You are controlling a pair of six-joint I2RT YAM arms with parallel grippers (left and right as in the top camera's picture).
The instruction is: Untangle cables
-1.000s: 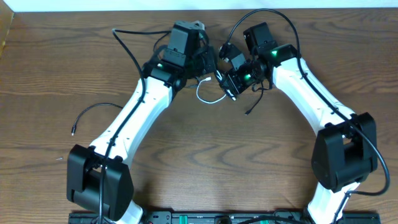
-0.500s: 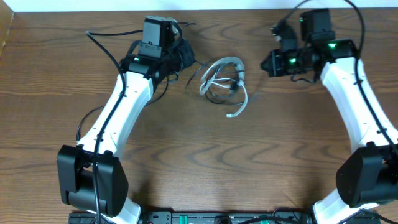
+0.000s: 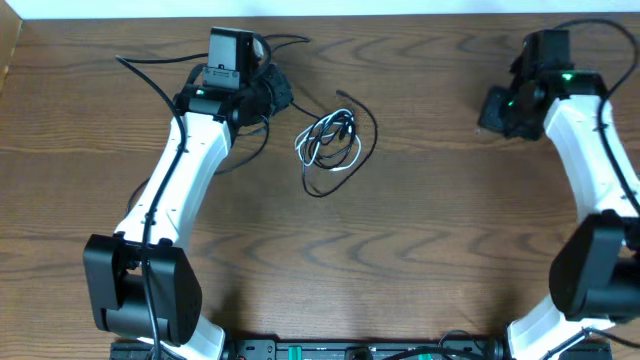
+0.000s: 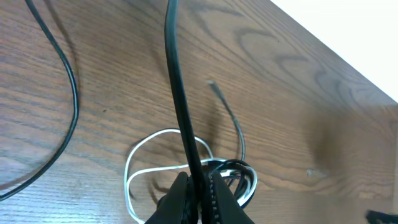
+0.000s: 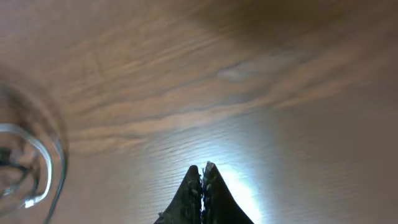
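**Overhead view.** A brown wood-grain table [image 3: 400,260] fills the field. A white strip [image 3: 400,8] along its far edge is cut off by the frame, so you cannot tell what it is. Your left pincer [image 3: 278,96] and right pincer [image 3: 490,110] both read as dark masses from above, and their fingers cannot be made out here. The white cable [image 3: 318,150] lies in small loops just beyond the left pincer's tips, on the side toward the right pincer. The black cable [image 3: 368,135] is looped around and through it. The bundle lies well apart from the right pincer. Where the two cords cross inside it is too fine to resolve.

**Left wrist view.** The left pincer [image 4: 200,190] has its fingers together. A thick black cord [image 4: 177,81] rises from the tips to the top edge. You cannot tell whether it is pinched or merely passes in front. Directly ahead of the tips, the white cable [image 4: 140,155] is partly hidden behind the fingers. The black cable [image 4: 235,124] arcs away from it to a small plug end. A second black cord [image 4: 71,93], cut off at both ends, curves off to the left of the pincer.

**Right wrist view.** The right pincer [image 5: 202,177] is closed on nothing, over bare wood with a bright glare patch by its tips. The whole view is blurred. A pale arc [image 5: 37,155] far to the pincer's left is too smeared to name.
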